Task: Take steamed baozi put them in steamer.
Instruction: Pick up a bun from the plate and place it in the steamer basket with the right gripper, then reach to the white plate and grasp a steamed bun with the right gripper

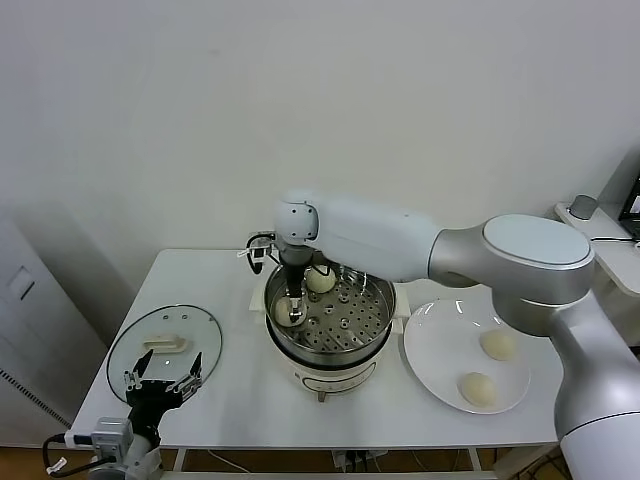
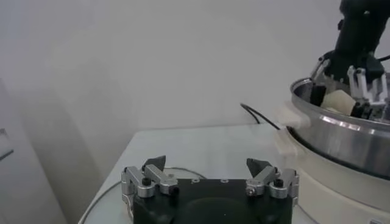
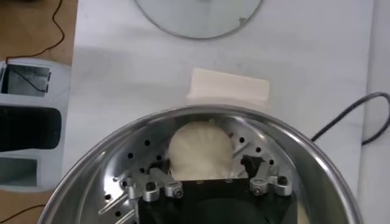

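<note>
The right hand [image 1: 292, 308] is lowered inside the steamer [image 1: 377, 337], at its left side, with one baozi [image 3: 200, 150] between its fingers just above or on the perforated floor. In the right wrist view the fingers are spread wide around this bun; whether the bun already bears on the floor cannot be told.

A second baozi [image 1: 320, 280] lies in the steamer toward the rear, just beside the right hand. Two further baozi, one nearer the wall [image 1: 498, 345] and one nearer the robot [image 1: 478, 389], remain on the white plate [image 1: 430, 345] to the right of the steamer, apart from each other.

The left hand [image 1: 160, 385] is idle low at the front left corner of the surface [image 1: 230, 400], near the glass lid [image 1: 190, 330], its fingers spread wide and holding nothing.

Step in hand, as judged: placement of the second of four buns; the task is about half done.

The next move calls for:
- Lifting straight up, clear of the steamer rim and of the rear bun.
- Travelling right to the plate for the next bun
</note>
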Tool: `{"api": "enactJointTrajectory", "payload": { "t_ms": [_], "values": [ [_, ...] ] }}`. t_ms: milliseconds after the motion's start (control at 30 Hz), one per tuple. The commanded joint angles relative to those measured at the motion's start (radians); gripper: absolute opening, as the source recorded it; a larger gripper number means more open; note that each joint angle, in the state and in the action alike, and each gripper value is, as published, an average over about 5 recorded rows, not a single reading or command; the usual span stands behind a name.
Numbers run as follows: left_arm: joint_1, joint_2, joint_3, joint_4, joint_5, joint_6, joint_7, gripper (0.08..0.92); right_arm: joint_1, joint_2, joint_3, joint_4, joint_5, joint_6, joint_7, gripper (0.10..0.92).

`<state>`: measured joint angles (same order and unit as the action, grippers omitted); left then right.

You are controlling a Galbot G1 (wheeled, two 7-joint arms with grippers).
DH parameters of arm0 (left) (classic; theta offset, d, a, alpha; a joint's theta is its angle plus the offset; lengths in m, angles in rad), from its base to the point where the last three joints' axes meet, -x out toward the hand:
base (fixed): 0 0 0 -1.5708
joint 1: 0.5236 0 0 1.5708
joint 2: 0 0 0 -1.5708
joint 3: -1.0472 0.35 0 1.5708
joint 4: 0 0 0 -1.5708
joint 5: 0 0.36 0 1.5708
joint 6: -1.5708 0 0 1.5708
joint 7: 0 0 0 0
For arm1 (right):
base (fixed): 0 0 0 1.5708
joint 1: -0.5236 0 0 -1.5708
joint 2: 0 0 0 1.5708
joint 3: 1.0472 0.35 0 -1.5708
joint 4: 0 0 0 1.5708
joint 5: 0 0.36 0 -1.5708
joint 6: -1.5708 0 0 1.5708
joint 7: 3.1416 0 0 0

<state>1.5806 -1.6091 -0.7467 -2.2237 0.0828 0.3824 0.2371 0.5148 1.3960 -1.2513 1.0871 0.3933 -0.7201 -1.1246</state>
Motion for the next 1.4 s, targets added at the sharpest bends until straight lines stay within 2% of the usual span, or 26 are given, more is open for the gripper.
{"api": "enactJointTrajectory", "payload": {
  "t_ms": [33, 400, 600, 800, 1000, 1400],
  "values": [
    [-0.003, -0.035, -0.005, 0.0, -0.01, 0.014, 0.007, 0.823, 0.169, -0.268, -0.009, 0.211, 0.046, 0.035, -0.061, 0.822],
    [0.02, -0.023, -0.03, -0.008, -0.043, 0.03, 0.02, 0.823, 0.355, -0.805, -0.105, 0.426, -0.034, 0.241, -0.173, 0.823],
    [0.041, -0.018, -0.029, 0.002, -0.043, 0.038, 0.023, 0.823, 0.279, -0.961, -0.088, 0.456, -0.177, 0.343, -0.207, 0.823],
    [0.051, -0.029, -0.024, 0.002, -0.034, 0.042, 0.025, 0.823, -0.022, -1.002, 0.135, 0.441, -0.291, 0.409, -0.211, 0.823],
    [0.063, -0.029, -0.021, 0.007, -0.018, 0.044, 0.027, 0.823, -0.364, -0.963, 0.403, 0.392, -0.395, 0.458, -0.234, 0.823],
    [0.068, -0.027, -0.026, 0.031, -0.011, 0.041, 0.027, 0.823, -0.538, -0.893, 0.509, 0.325, -0.524, 0.491, -0.224, 0.823]
  ]
}}
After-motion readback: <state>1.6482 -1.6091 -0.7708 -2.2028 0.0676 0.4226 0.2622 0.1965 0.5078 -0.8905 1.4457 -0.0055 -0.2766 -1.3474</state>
